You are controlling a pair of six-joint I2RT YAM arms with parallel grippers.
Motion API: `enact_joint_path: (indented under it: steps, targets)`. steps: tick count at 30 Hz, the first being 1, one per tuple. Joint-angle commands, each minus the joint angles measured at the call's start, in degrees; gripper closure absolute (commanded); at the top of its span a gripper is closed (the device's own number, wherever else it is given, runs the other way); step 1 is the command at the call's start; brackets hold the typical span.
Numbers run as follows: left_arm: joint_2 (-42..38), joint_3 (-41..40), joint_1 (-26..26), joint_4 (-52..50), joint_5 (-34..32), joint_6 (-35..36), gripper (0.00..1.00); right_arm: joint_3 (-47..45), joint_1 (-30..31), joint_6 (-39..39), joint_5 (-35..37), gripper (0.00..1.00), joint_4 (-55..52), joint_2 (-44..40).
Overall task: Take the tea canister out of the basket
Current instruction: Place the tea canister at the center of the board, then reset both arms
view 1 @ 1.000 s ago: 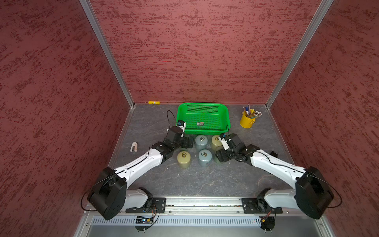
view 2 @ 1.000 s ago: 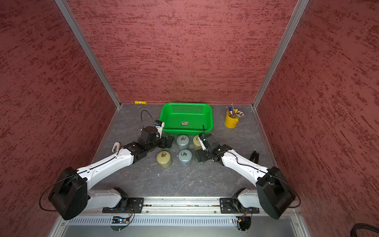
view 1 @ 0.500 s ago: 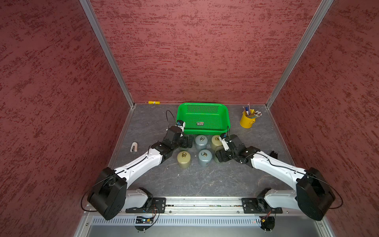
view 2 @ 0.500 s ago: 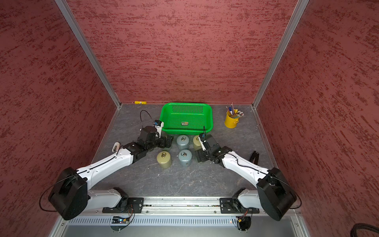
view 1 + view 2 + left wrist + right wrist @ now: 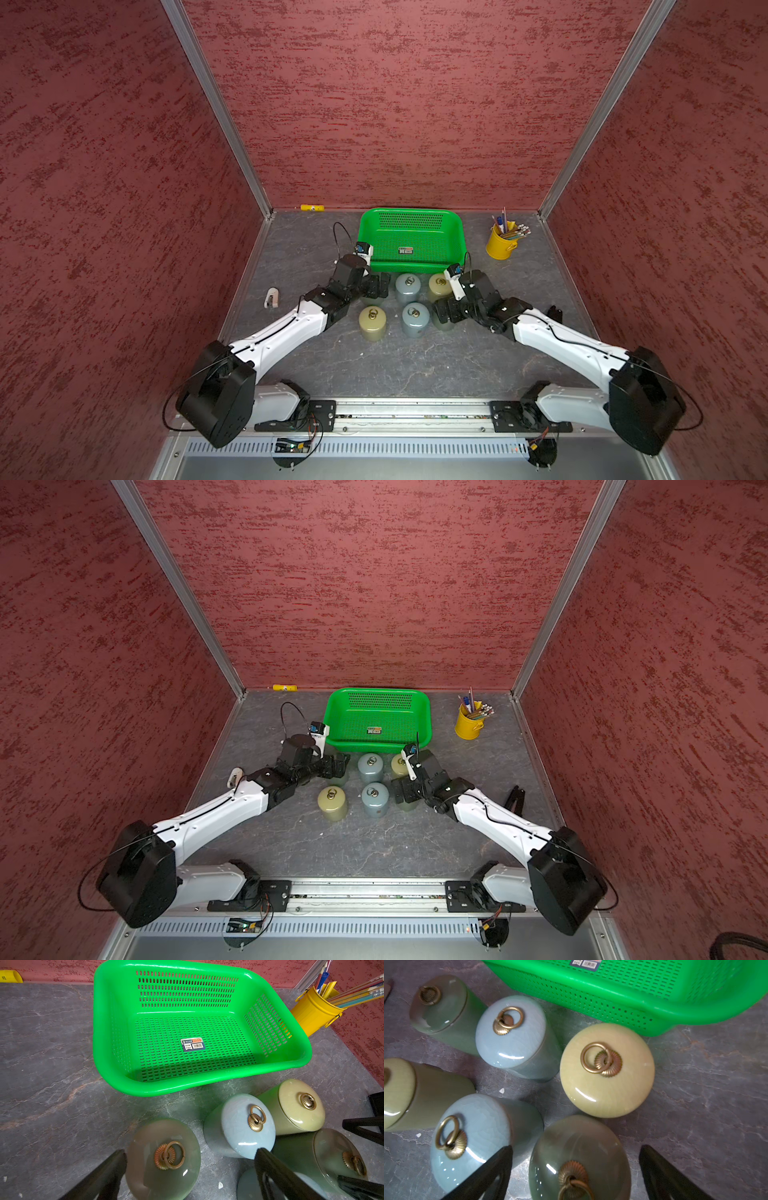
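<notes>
Right wrist view: the right gripper [image 5: 575,1148] gapes wide astride a dark green tea canister [image 5: 579,1167], standing on the table [image 5: 695,1084] just outside the basket [image 5: 643,1001]. The left gripper [image 5: 191,1151], equally wide, straddles a second canister [image 5: 164,1159]; a careless retreat could topple either against its neighbours [image 5: 607,1070].

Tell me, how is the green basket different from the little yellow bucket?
The basket is green, the bucket yellow. The basket is wide and low with holes in its walls; the bucket is narrow with solid walls. The basket holds only a sticker; the bucket holds pencils. Both stand open-topped on the grey table.
</notes>
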Motion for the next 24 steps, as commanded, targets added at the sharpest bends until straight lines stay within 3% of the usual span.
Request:
enact_joint_path:
  steps: [1,8,12,15,18,24]
  targets:
    - [-2.2,0.0,3.1,0.1,0.0,1.0,0.00,3.0,0.4,-0.8,2.4,0.01,-0.3,-3.3]
    - [-6.0,-0.9,16.1,2.5,1.6,-0.1,0.00,12.1,-0.3,-3.8,12.8,0.01,-7.1,-4.3]
    - [-5.0,-3.2,24.5,6.6,1.1,-0.7,0.00,14.7,-4.2,-5.3,18.4,0.01,-6.7,-2.8]
    - [-4.4,-6.4,29.8,12.1,-0.7,2.1,0.00,15.5,-7.1,-5.4,24.3,0.01,-6.1,-3.2]
    - [-3.0,-11.1,35.1,21.5,3.1,2.0,0.00,13.2,-9.9,-5.0,26.9,0.01,-1.1,-5.3]
    - [2.4,-15.3,36.9,31.7,3.2,5.2,0.00,7.9,-15.1,-7.9,34.8,0.01,6.9,-5.8]
